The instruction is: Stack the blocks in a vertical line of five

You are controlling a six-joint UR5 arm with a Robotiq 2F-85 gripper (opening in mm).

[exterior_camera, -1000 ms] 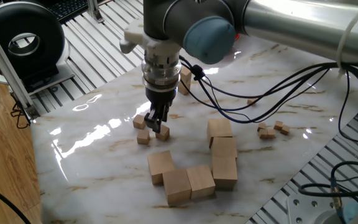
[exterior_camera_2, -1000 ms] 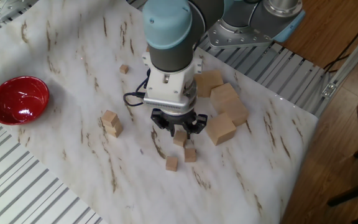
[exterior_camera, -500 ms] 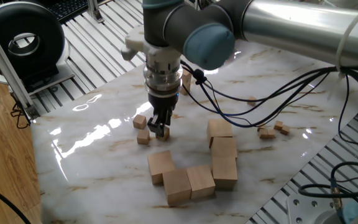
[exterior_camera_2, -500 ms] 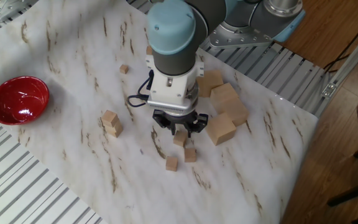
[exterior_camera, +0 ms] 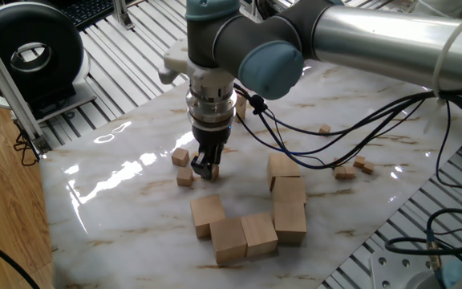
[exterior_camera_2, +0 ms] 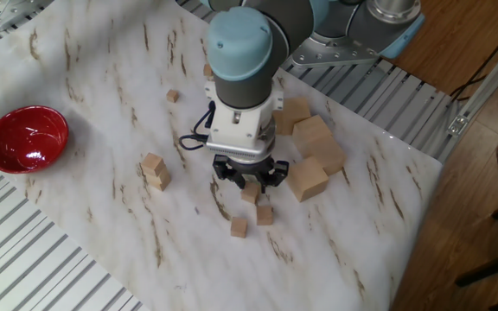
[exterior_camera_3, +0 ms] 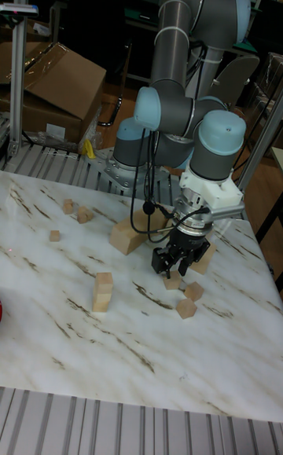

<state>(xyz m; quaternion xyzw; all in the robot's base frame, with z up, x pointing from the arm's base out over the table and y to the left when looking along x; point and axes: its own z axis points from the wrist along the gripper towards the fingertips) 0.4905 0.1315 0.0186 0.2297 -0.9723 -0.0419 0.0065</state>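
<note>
Right now my tool (exterior_camera_2: 248, 180) points straight down, low over the white marble-patterned table (exterior_camera_2: 85, 225), its two fingers (exterior_camera: 212, 160) set on either side of one small block (exterior_camera_2: 250, 193); I cannot tell whether they are pressing it or only flanking it. That block sits on the table near the middle. Two more small blocks lie loose just beside it, one (exterior_camera_2: 264, 214) close in front and another (exterior_camera_2: 239, 226) a little further out. Well apart from these, a short stack of small blocks (exterior_camera_2: 155, 170) stands on its own, and in the tall fixed view it reads as two or three cubes high (exterior_camera_3: 103, 291), slightly uneven. On the other side of my tool a cluster of large wooden cubes (exterior_camera_2: 307, 154) sits packed together, some touching. A few tiny wooden cubes (exterior_camera: 351, 167) are scattered near the far edge of the table. A red bowl (exterior_camera_2: 24, 139) rests at one corner, well away from everything else. Black cables (exterior_camera: 351, 120) hang from my arm above the surface.
</note>
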